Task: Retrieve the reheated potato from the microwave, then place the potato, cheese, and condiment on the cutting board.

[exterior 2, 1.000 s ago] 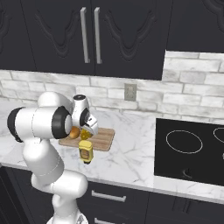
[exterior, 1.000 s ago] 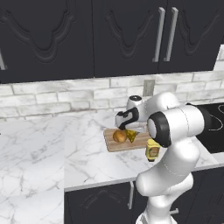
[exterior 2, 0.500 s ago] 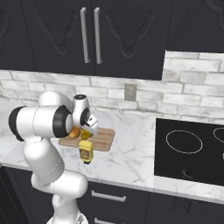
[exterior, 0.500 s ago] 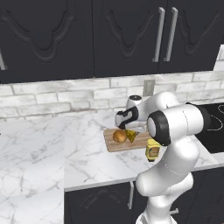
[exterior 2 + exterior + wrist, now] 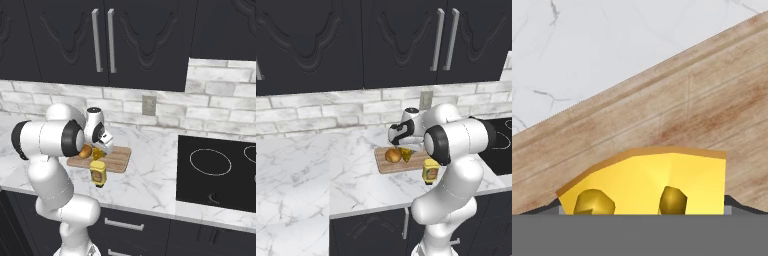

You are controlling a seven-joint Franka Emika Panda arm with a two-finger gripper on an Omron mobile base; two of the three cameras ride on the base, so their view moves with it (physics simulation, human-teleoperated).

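**Claw.** The two-finger gripper (image 5: 643, 207) hangs low over the board with its jaws set wide. One dark tip stands at each side of the yellow triangular cheese wedge (image 5: 647, 180). The tips lie right at the wedge's edges, and the pictures do not settle whether they press on it or merely flank it. I cannot tell if it is gripped or let go.

**Change.** Over the last second very little has moved. The arm keeps the same bent pose above the board, and the jaw spread has held steady. The wedge sits where it sat. In my judgement the cheese placement is at or just past its end, and the claw has yet to lift clear.

**Cheese.** Its near face is bright yellow with two rounded hollows, and a darker orange band runs along its upper edge. It rests on the thin rectangular light-brown wooden cutting board (image 5: 712, 100).

**Surroundings.** In the left base view the small round orange-brown potato (image 5: 392, 155) lies on the same board, just beside the wedge. The small upright yellow condiment bottle with a dark label (image 5: 431, 171) stands on the white marble counter (image 5: 356, 170), just off the board's front edge. Judged from this, two items are placed and the bottle remains.
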